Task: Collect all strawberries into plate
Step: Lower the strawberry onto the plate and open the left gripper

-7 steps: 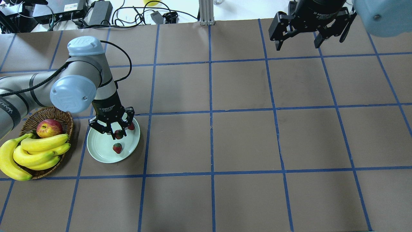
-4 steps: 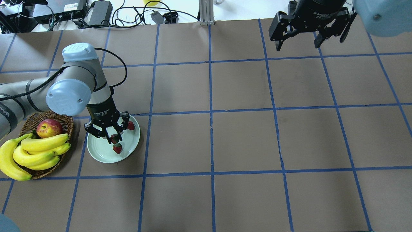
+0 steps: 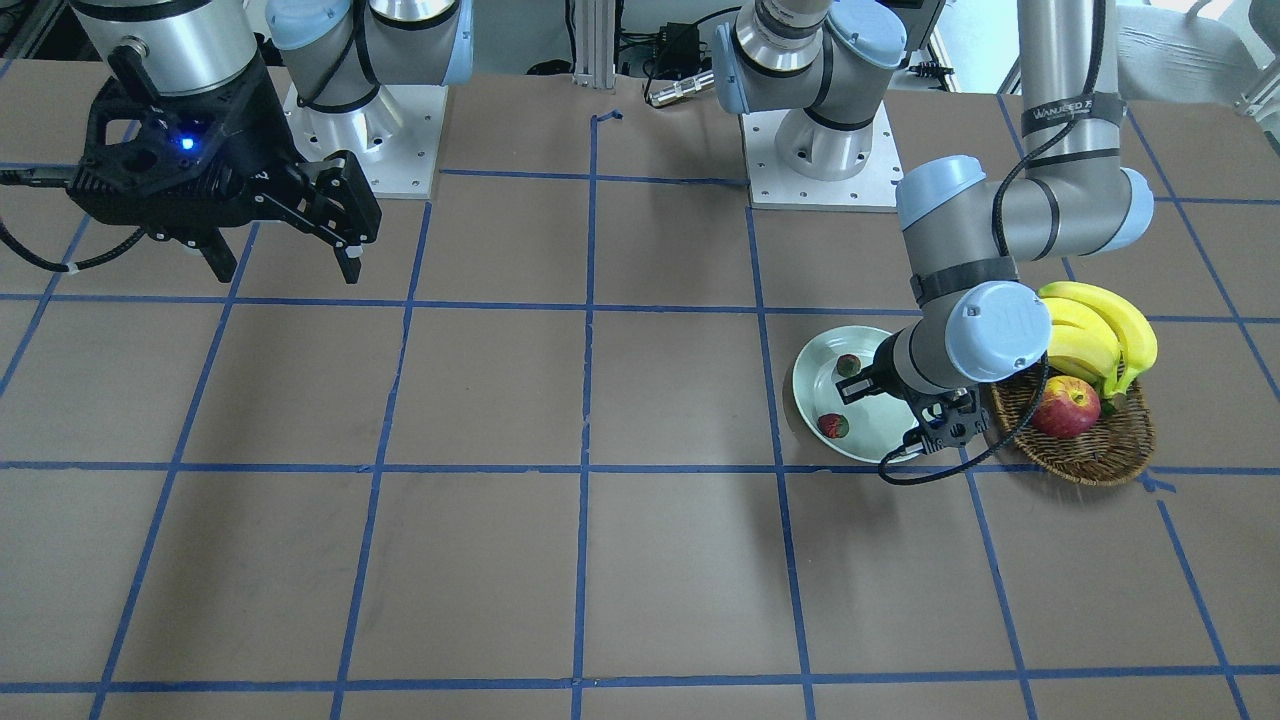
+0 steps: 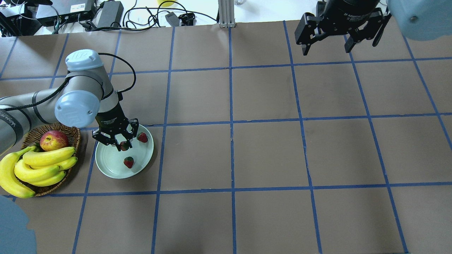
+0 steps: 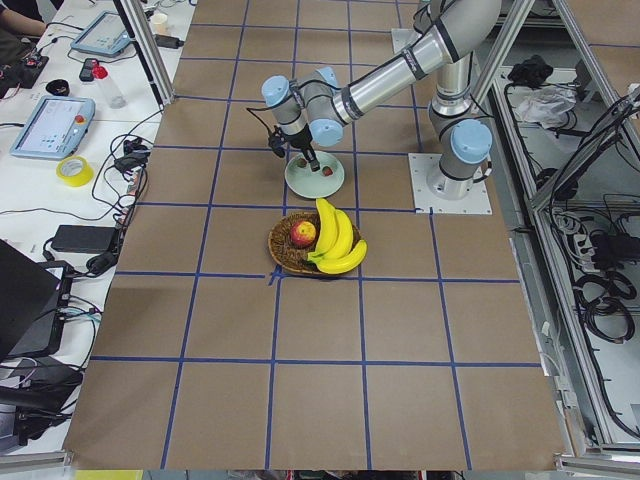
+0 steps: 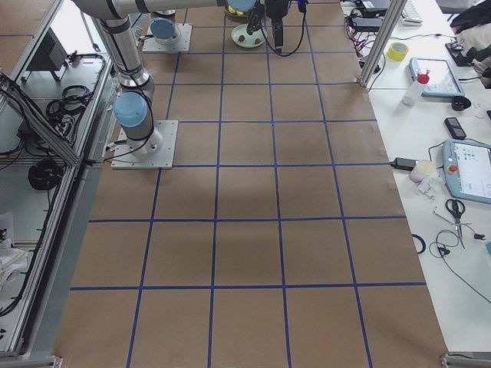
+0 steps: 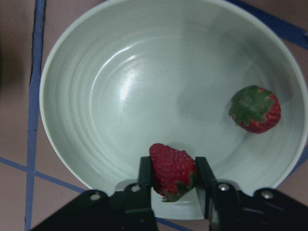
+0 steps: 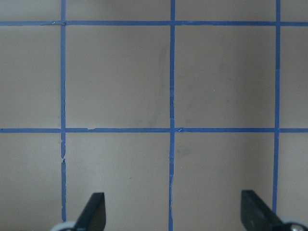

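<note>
My left gripper (image 4: 123, 146) hangs low over the back part of the pale mint-green plate (image 4: 112, 164), shut on one strawberry (image 4: 124, 144). The left wrist view shows that berry (image 7: 171, 163) pinched between the two fingers (image 7: 145, 171) just inside the plate's (image 7: 144, 86) rim. Two more strawberries lie loose in the plate: one near its back right edge (image 4: 142, 137), one toward its front (image 4: 129, 162). The front-facing view shows those two (image 3: 848, 365) (image 3: 833, 426); the held one is hidden behind the wrist. My right gripper (image 4: 340, 42) is open and empty, high over the far right of the table.
A brown wicker basket (image 4: 72, 131) stands just left of the plate, holding an apple (image 4: 53, 140) and a bunch of bananas (image 4: 39, 165). The brown table (image 4: 268, 151) is marked with a blue tape grid. Cables and boxes lie beyond its far edge.
My left gripper has shifted a little to the left and back over the plate, keeping the strawberry in its fingers. The right arm has stayed still.
</note>
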You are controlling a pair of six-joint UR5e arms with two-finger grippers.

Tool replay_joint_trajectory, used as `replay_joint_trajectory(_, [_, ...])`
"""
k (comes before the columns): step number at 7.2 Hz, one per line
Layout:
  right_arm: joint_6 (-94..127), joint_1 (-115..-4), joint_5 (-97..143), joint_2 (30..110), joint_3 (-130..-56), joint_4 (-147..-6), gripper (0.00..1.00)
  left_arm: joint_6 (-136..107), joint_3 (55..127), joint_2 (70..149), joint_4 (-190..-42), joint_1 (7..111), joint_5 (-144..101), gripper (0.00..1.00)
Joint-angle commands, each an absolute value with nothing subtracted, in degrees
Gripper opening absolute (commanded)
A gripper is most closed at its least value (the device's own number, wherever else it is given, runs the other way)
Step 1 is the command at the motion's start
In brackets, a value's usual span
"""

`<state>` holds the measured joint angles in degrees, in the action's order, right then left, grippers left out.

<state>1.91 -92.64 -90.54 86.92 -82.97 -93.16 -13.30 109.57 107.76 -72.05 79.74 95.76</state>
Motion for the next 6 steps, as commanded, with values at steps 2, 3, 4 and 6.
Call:
replay_joint_trajectory(2, [1.93, -92.64, -90.53, 86.92, -82.97, -93.16, 1.00, -13.10, 109.34, 107.67, -71.89, 79.72, 95.97, 1.00])
replay_joint_trajectory(3, [1.93, -92.64, -90.53, 86.92, -82.97, -93.16, 1.00, -13.18, 109.25, 106.80, -72.33, 79.72, 95.98, 1.00])
replay_joint_trajectory(4, [1.93, -92.64, -90.61, 86.92, -82.97, -93.16, 1.00, -13.10, 108.55, 105.83, -72.68, 79.80, 95.89, 1.00])
replay_joint_trajectory(6, [1.93, -92.64, -90.53, 86.92, -82.97, -93.16, 1.00, -13.10, 102.34, 102.94, -80.89, 81.03, 95.71, 1.00])
